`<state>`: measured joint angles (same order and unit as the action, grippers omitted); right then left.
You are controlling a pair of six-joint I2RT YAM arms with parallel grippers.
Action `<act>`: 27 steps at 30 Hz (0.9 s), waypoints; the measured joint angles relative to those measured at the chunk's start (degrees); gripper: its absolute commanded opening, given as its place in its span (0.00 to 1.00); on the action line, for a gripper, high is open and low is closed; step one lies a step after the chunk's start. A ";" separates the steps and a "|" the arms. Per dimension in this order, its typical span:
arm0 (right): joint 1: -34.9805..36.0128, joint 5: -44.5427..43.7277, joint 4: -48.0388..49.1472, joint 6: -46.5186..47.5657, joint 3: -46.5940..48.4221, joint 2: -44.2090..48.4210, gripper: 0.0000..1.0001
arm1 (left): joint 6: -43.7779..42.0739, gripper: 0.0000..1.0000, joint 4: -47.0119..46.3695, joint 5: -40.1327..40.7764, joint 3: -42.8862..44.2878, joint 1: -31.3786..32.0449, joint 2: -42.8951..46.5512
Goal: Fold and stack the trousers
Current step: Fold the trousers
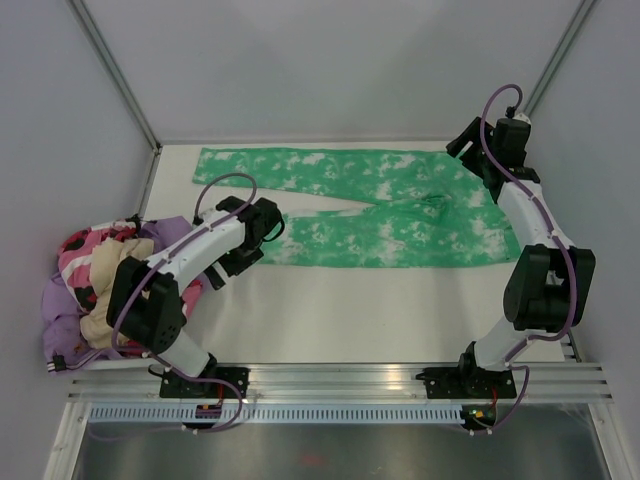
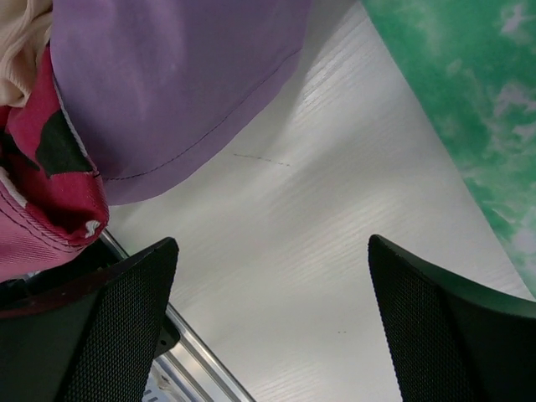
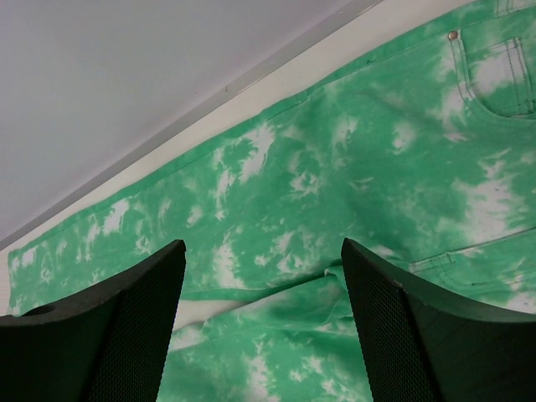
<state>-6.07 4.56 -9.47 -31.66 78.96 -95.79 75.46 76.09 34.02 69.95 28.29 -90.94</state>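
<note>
Locate trousers (image 3: 335, 167) spread flat under right gripper (image 3: 262, 244), fingers apart and empty, and just past one finger of left gripper (image 2: 272, 243), likewise apart over table (image 2: 335, 151), clothes pile (image 2: 167, 84) past the other.

Over at the left edge of the white tabletop (image 1: 350, 315) sits a crumpled heap of garments (image 1: 95, 285). Smooth lilac cloth (image 2: 184, 84) lies at its inner side, touching a pink-and-red piece with dark blotches (image 2: 42, 167), with cream fabric (image 1: 98, 268) in the middle. A ridged aluminium rail (image 1: 350, 380) runs along the near edge, and plain grey panels (image 1: 330, 70) stand behind.
</note>
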 measured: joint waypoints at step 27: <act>0.00 4.96 0.90 -3.76 -2.58 0.09 0.82 | 27.08 0.96 -35.12 20.63 -41.53 0.46 26.97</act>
<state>-6.07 9.52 -8.58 -35.42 76.38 -95.70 102.54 40.97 54.65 28.42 28.75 -63.96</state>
